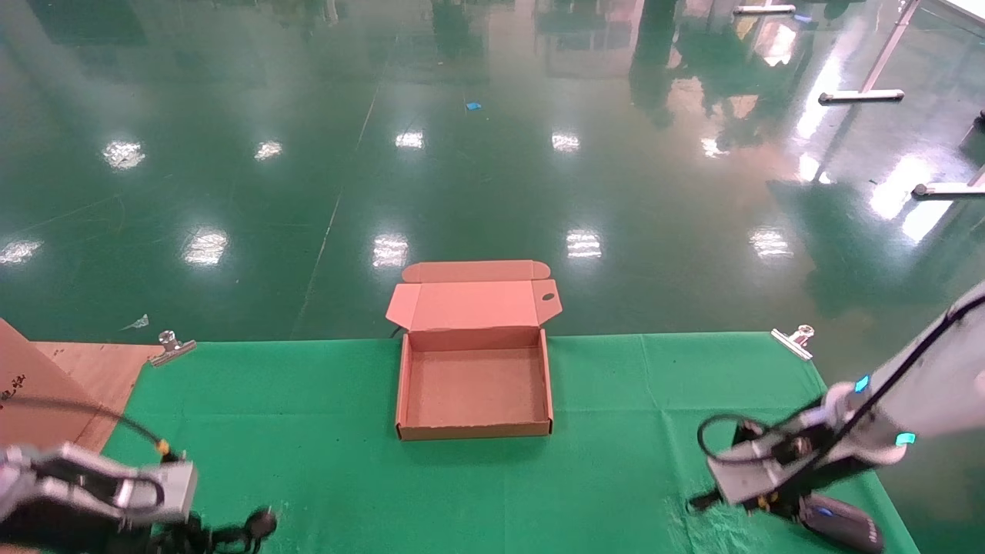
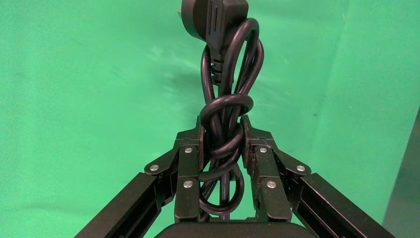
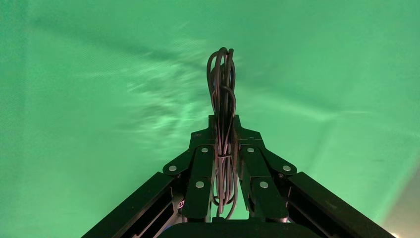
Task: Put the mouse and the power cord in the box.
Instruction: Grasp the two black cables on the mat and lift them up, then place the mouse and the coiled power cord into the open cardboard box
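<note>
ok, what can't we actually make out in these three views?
- Black oval mouse: head view, partly hidden by the right end effector; absent from the right wrist view.
- Bundled black power cord: plug cut off by the frame edge, left wrist view.
- Open brown cardboard box: near wall hides the floor's front strip.

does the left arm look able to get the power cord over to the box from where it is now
Probably yes. The left gripper is shut on the power cord at the near left of the green cloth, and the box lies open at the middle with only bare cloth between them.
</note>
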Tool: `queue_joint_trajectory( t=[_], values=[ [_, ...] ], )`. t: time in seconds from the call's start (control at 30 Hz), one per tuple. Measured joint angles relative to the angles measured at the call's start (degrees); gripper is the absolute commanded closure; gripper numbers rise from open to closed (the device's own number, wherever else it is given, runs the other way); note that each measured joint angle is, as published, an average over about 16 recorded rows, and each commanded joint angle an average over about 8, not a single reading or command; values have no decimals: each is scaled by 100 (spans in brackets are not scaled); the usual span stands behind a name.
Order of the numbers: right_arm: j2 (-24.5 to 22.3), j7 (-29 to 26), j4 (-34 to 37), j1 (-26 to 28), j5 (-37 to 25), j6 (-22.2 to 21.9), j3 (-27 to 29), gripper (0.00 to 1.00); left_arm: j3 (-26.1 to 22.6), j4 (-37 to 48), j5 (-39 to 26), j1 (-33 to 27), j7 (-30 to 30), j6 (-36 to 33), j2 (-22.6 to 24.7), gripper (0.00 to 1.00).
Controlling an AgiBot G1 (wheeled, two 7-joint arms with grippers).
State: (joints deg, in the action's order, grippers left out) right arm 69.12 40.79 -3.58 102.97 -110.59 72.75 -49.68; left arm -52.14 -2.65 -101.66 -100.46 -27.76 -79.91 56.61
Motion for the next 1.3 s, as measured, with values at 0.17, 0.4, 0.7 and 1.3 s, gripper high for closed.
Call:
queue_joint_trajectory(
  t=[0.17, 0.4, 0.7, 1.3],
  values=[
    [-81, -73, -177, 486, 193, 404, 134, 100, -42, -235, -62, -577, -21, -403, 120, 100],
    [-49, -422, -596, 1212, 449, 861, 320, 100, -71, -612, -101, -1404, 73, -800, 486, 100],
    [330, -1135, -1176, 1781, 580, 940, 431, 100, -61, -863, -84, -2278, 312, -884, 1095, 100],
    [666, -1743, -1766, 1810, 681, 912, 417, 100, -36, -758, -57, -2125, -373, 260, 1836, 100]
  ],
)
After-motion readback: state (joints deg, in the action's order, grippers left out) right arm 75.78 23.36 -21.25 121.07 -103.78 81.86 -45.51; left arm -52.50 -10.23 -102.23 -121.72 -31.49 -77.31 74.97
